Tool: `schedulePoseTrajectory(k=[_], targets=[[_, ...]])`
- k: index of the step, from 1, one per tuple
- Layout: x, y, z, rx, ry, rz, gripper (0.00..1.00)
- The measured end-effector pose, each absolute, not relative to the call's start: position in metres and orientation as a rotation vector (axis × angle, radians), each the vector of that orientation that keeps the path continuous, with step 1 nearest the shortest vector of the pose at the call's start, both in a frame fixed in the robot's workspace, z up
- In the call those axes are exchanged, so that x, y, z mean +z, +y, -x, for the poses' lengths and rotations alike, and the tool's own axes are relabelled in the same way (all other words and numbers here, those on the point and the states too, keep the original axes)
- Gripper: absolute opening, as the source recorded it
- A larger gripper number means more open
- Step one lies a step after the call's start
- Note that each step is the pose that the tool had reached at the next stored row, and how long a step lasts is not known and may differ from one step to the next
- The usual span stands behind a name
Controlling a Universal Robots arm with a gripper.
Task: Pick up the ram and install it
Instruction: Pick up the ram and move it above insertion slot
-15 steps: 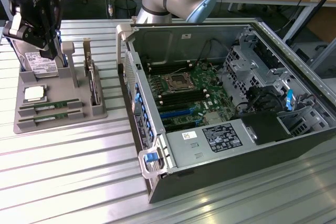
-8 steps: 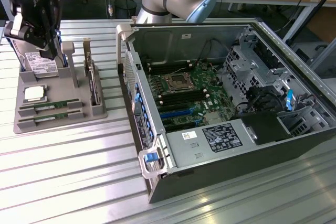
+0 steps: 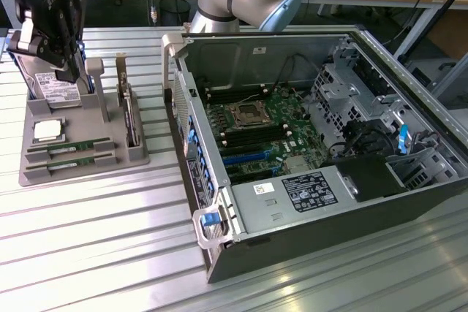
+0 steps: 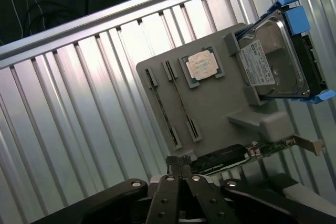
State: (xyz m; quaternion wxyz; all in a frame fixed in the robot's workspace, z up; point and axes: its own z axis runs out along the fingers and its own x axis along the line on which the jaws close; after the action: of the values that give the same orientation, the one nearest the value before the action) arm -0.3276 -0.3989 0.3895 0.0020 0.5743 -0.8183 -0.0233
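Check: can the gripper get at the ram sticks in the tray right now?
Probably yes. The ram sticks lie uncovered in slots of the grey tray, and the gripper, shut, hangs above it near the hard drive, nothing between.

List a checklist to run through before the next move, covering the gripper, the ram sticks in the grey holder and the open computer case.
1. Black gripper empty: ok.
2. Jaws open for a grasp: not ok, shut.
3. Thin green ram sticks seated in the grey plastic holder: ok.
4. Gripper touching a stick: not ok, it hangs above the holder.
5. Black metal computer case side panel off: ok.
6. Black memory slots beside the square processor socket free: ok, they look empty.
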Motion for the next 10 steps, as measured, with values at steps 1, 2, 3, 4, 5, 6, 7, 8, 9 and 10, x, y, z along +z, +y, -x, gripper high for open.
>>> schedulePoseTrajectory(k=[1, 2, 3, 4, 5, 6, 7, 8, 9, 10], targets=[[0.3895, -0.3990, 0.3276, -0.073, -2.565, -1.805, 0.10], [0.3895, -0.3989, 0.3276, -0.073, -2.562, -1.810, 0.10], [0.3895, -0.3990, 0.3276, -0.073, -2.557, -1.817, 0.10], [0.3895, -0.3990, 0.3276, -0.073, -2.555, -1.820, 0.10], [0.3895, -0.3989, 0.3276, -0.073, -2.552, -1.824, 0.10], [0.3895, -0.3990, 0.3276, -0.073, -2.549, -1.827, 0.10], [0.3895, -0.3989, 0.3276, -0.073, -2.548, -1.828, 0.10], [0.3895, -0.3989, 0.3276, -0.073, -2.547, -1.830, 0.10], [0.3895, -0.3989, 0.3276, -0.073, -2.546, -1.831, 0.10], [0.3895, -0.3989, 0.3276, -0.073, -2.545, -1.833, 0.10]])
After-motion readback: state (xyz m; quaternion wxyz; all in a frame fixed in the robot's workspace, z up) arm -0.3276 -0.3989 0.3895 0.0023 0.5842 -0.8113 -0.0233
